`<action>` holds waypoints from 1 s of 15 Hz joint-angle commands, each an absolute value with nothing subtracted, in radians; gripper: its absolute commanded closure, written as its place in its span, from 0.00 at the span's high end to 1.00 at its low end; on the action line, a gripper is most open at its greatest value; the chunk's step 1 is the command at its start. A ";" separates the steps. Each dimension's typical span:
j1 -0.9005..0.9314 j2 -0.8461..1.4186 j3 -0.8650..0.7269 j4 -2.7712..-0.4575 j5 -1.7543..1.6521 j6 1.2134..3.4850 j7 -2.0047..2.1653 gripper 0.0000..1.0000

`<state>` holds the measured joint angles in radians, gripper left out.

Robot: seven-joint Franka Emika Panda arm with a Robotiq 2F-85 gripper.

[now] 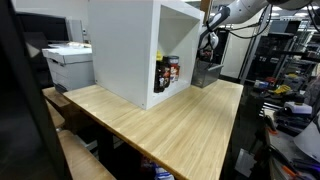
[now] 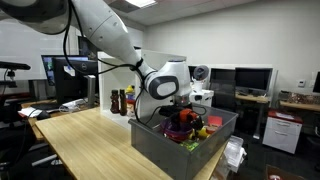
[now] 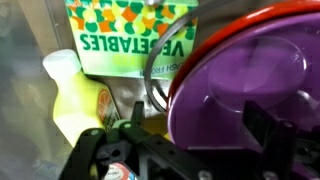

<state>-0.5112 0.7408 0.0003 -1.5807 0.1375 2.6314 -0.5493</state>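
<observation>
Claw [image 3: 180,150]: black fingers fill the bottom of the wrist view, spread as wide as they go, with nothing clamped between them; it hangs just above the bowl. Bowl [image 3: 240,90]: purple with a red rim, at the right of the wrist view, partly under the right-hand finger; whether they touch cannot be told. It lies on top of the contents of the bin. Box [image 3: 130,35]: green and white, printed "VEGETABLES", the lettering upside down in this view; beside the bowl, at the top. Bottle [image 3: 75,100]: pale yellow with a white cap, below the box, left of the bowl. Bin [image 2: 160,140]: grey, open-topped, holding mixed coloured items, set at one end of the surface [image 1: 170,120], which is light wood. Arm [image 2: 110,40]: white, bending down into the bin in both exterior views. Cabinet [image 1: 125,50]: white, open-sided, standing on the surface near the bin. Jars [image 1: 167,72]: dark, grouped inside the cabinet. Lidded storage box: grey, behind the cabinet.
</observation>
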 commanded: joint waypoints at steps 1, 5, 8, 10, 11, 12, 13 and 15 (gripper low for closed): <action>-0.539 0.726 0.038 -1.598 0.143 2.595 -0.588 1.00; -0.582 0.700 0.105 -1.644 0.188 2.545 -0.659 1.00; -0.606 0.663 0.133 -1.698 0.213 2.519 -0.695 1.00; -0.619 0.625 0.146 -1.753 0.231 2.505 -0.718 1.00; -0.621 0.607 0.145 -1.783 0.243 2.506 -0.722 1.00; -0.630 0.587 0.152 -1.816 0.260 2.510 -0.742 1.00; -0.632 0.572 0.150 -1.840 0.274 2.514 -0.748 1.00; -0.642 0.543 0.152 -1.882 0.308 2.518 -0.774 1.00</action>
